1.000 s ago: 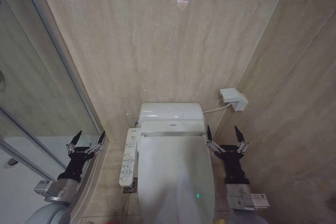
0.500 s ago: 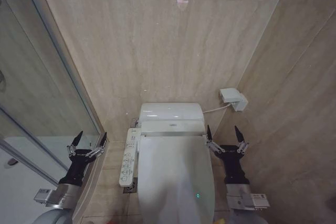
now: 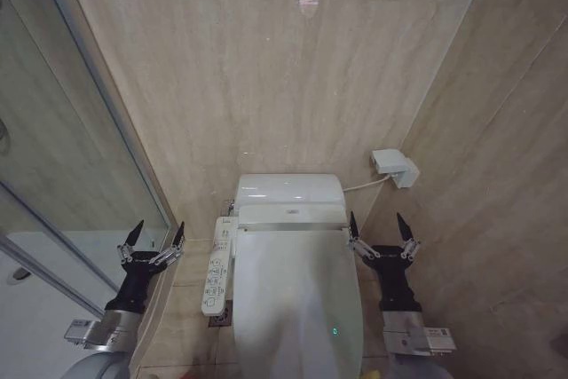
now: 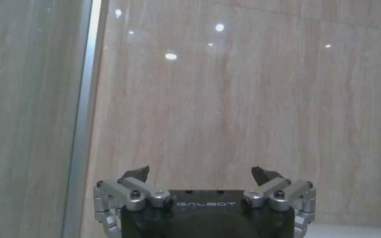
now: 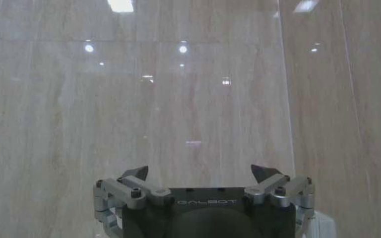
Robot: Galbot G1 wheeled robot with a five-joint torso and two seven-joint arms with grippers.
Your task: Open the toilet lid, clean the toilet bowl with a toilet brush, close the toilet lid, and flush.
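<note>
Two beige stone-tiled walls [image 3: 293, 68] meet in a corner behind the toilet, with a glass shower partition [image 3: 53, 175] on the robot's left. Between the arms stands the toilet bowl [image 3: 288, 188], its white tank section against the back wall. The toilet lid [image 3: 297, 295] lies shut, flat over the bowl, so nothing inside can be seen. A long white button panel [image 3: 216, 265] runs along the bowl's left side. A small white wall box [image 3: 394, 167] sits on the right wall, cabled toward the tank. The left gripper [image 3: 153, 240] hangs by the glass partition, left of the panel, fingers spread wide and empty. The right gripper [image 3: 379, 230] hovers just beside the lid's right rear corner, likewise spread and holding nothing.
</note>
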